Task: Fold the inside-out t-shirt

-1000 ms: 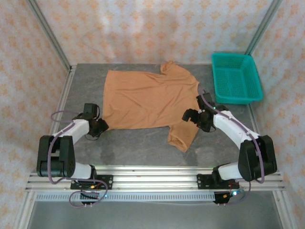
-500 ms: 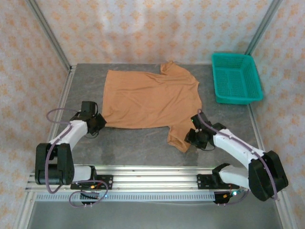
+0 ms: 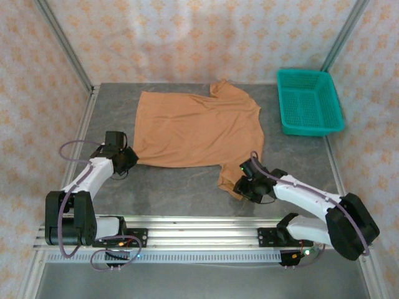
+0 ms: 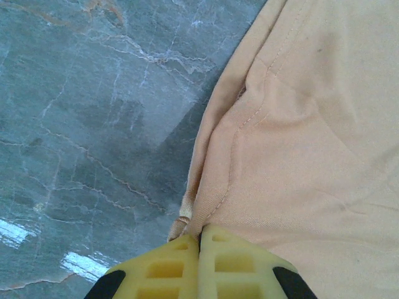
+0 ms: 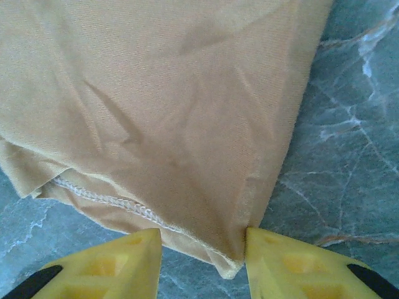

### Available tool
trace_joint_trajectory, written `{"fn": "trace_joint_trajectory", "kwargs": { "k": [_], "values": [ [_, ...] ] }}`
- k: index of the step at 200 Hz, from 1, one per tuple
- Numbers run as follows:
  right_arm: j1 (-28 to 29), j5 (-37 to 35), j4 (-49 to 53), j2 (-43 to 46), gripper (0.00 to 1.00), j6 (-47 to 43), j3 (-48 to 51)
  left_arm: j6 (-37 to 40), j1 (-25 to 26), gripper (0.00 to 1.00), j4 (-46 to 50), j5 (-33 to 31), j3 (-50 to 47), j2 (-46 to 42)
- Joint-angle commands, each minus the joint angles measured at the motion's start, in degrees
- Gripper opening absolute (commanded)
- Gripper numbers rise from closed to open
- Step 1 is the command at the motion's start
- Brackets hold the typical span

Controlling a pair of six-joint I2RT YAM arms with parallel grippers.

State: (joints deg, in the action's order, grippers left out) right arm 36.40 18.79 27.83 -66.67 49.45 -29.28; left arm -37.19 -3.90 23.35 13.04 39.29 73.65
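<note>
Tan t-shirt [image 3: 199, 128] — sleeve between right gripper [image 5: 202, 240]

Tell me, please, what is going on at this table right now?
Two robot arms are working on a tan t-shirt spread flat on the grey table. The left gripper is shut on the shirt's near-left hem corner. The right gripper sits open astride the tip of the near sleeve, not yet closed on it. No fold has been made yet.
</note>
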Motion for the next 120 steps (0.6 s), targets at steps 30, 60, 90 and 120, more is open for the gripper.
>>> {"fn": "trace_joint_trajectory", "kwargs": {
  "k": [30,60,90,120],
  "values": [
    [0.8,-2.0,-2.6,-2.5,0.39,2.3,2.5,-0.1,-0.6,0.00,1.6,-1.3,1.1,0.2],
    [0.9,-2.2,-0.1,-1.4,0.11,1.8,1.5,0.3,-0.6,0.00,3.2,-1.2,2.0,-0.4],
    [0.7,-7.0,12.4,5.0,0.00,-6.9,-8.1,1.5,-0.6,0.00,8.8,-2.0,4.9,-4.0],
    [0.3,-15.5,30.4,8.9,0.00,-18.7,-24.6,3.3,-0.6,0.00,17.2,-5.6,10.1,-10.7]
  ]
}}
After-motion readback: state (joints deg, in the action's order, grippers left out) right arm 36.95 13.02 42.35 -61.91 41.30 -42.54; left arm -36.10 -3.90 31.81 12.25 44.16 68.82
